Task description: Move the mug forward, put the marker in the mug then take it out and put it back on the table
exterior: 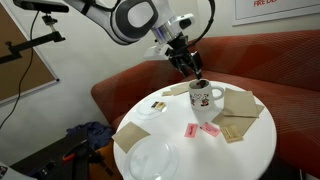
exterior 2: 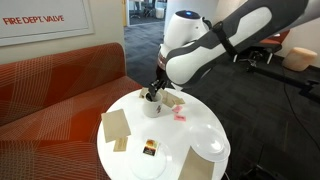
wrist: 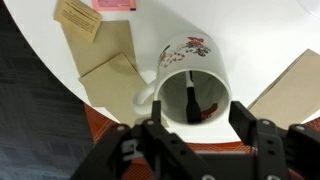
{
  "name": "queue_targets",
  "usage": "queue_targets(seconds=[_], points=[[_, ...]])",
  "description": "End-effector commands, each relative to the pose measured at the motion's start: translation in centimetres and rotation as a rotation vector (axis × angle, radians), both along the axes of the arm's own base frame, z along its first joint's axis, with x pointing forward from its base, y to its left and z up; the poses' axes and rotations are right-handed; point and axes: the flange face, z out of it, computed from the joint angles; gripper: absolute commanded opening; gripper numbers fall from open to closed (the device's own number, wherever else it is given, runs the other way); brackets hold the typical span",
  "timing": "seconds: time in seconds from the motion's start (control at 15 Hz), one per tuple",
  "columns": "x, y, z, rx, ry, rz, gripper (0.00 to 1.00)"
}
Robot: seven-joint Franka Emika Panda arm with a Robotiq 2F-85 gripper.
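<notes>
The white mug (wrist: pixel 188 82) with a dark and red print stands on the round white table (wrist: pixel 200 25); it also shows in both exterior views (exterior: pixel 204 98) (exterior 2: pixel 153 106). The black marker (wrist: pixel 190 100) stands inside the mug, leaning against its wall. My gripper (wrist: pixel 195 130) is open just above the mug's mouth, one finger on each side of the marker's top, not touching it. In the exterior views the gripper (exterior: pixel 193 72) (exterior 2: pixel 153 92) hangs directly over the mug.
Brown napkins lie around the mug (wrist: pixel 100 60) (wrist: pixel 295 85) (exterior: pixel 240 102) (exterior: pixel 128 136). Pink packets (exterior: pixel 211 129) (wrist: pixel 113 5) and clear plates (exterior: pixel 152 159) (exterior: pixel 150 106) lie on the table. A red sofa (exterior: pixel 130 85) curves behind it.
</notes>
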Motion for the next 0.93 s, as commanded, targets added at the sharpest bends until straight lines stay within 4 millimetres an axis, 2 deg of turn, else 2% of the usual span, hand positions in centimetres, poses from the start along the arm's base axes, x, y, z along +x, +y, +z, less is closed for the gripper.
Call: queue_targets(seconds=[0.0, 0.27, 0.47, 0.87], points=[[0.1, -0.6, -0.3, -0.001, 0.017, 0.03, 0.65], [0.4, -1.0, -1.4, 0.001, 0.028, 0.042, 0.57], [0.7, -1.2, -2.0, 0.004, 0.022, 0.044, 0.58], [1.8, -1.0, -2.4, 0.014, 0.01, 0.04, 0.49]])
